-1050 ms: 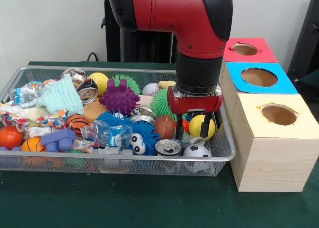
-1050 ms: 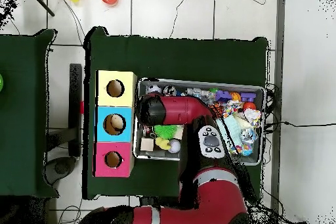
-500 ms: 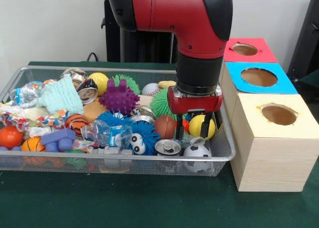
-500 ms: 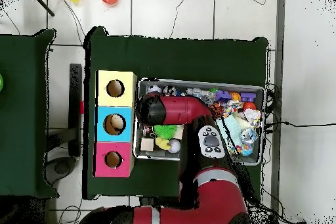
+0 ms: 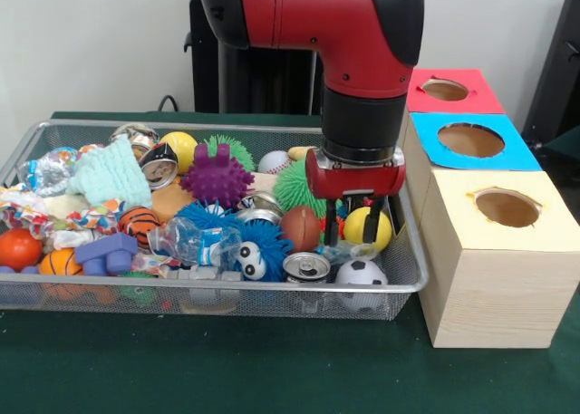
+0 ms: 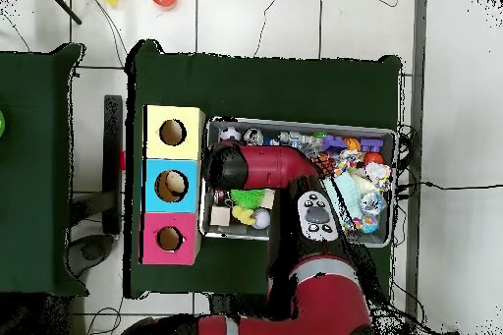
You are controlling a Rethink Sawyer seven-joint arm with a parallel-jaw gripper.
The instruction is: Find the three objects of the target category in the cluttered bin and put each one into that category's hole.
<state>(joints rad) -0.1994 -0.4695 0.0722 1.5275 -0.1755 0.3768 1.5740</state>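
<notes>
Since a second ago my black two-fingered gripper (image 5: 352, 222) has lifted slightly, slightly parted and empty, beside the yellow foam ball (image 5: 367, 228), presumably repositioning.

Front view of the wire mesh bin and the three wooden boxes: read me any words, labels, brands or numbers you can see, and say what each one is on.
No text can be read.
Crushed silver cans: any print too blurred to read.
Crumpled clear plastic bottle: blue label, nothing readable.
Yellow-topped, blue-topped and red-topped wooden boxes: no lettering.
</notes>
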